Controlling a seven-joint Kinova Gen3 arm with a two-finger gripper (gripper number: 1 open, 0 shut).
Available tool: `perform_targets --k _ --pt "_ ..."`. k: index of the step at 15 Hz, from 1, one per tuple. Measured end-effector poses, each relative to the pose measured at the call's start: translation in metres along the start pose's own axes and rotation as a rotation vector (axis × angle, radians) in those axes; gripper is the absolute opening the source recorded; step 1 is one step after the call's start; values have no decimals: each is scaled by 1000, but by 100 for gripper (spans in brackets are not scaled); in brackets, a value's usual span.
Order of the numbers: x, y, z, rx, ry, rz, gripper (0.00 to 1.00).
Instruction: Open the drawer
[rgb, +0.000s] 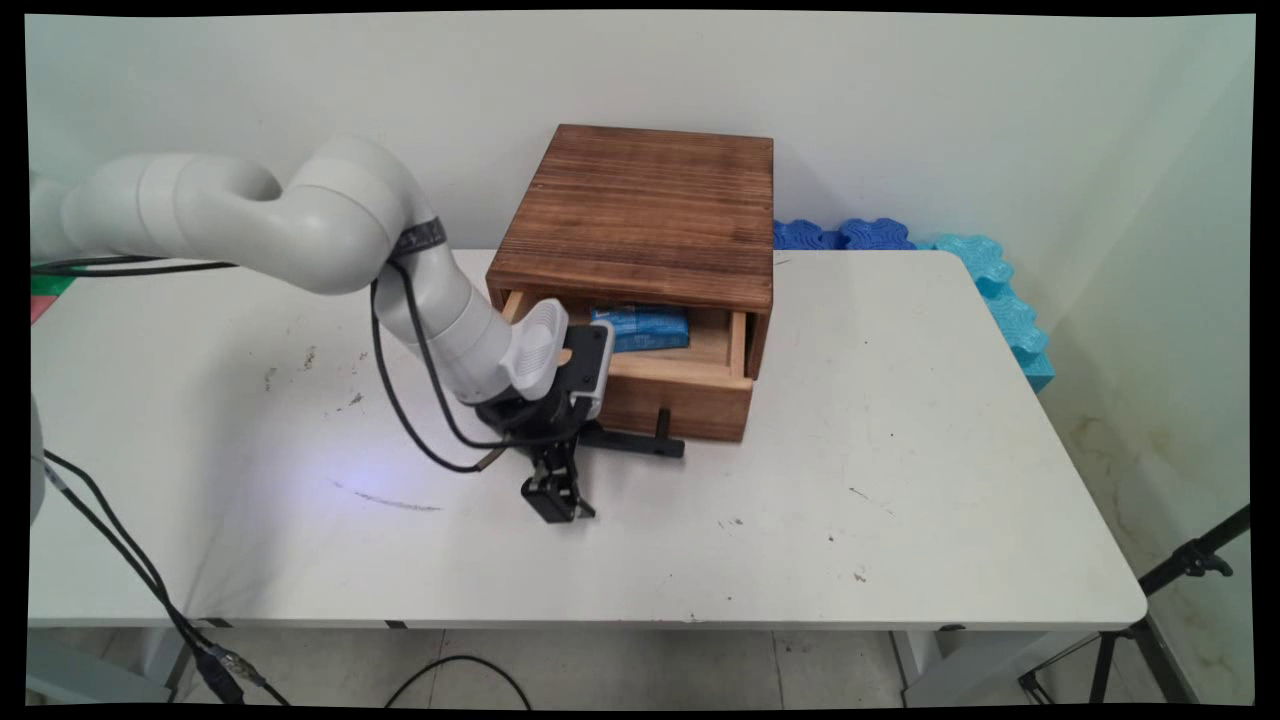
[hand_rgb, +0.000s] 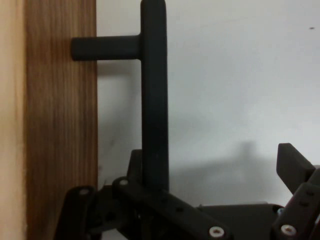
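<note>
Main view: gripper (rgb: 560, 497) hangs low over the white table (rgb: 900, 480), just in front of the wooden box (rgb: 640, 215). Its drawer (rgb: 680, 392) stands partly out; a blue packet (rgb: 645, 327) lies inside.

Hand view: fingers (hand_rgb: 295, 167) spread apart, the black handle (hand_rgb: 153, 95) between them, untouched on the right side.

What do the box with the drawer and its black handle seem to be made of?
Box: wood, dark brown stained, with visible grain lines. Drawer: lighter wood, apparently unstained, but with a brown front like the box. Handle: matte black round bar, probably plastic or painted metal; the look leaves it open.
</note>
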Motion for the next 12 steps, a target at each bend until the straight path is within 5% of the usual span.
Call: perform_targets --k 12 --pt "1 62 -18 -59 9 15 100"
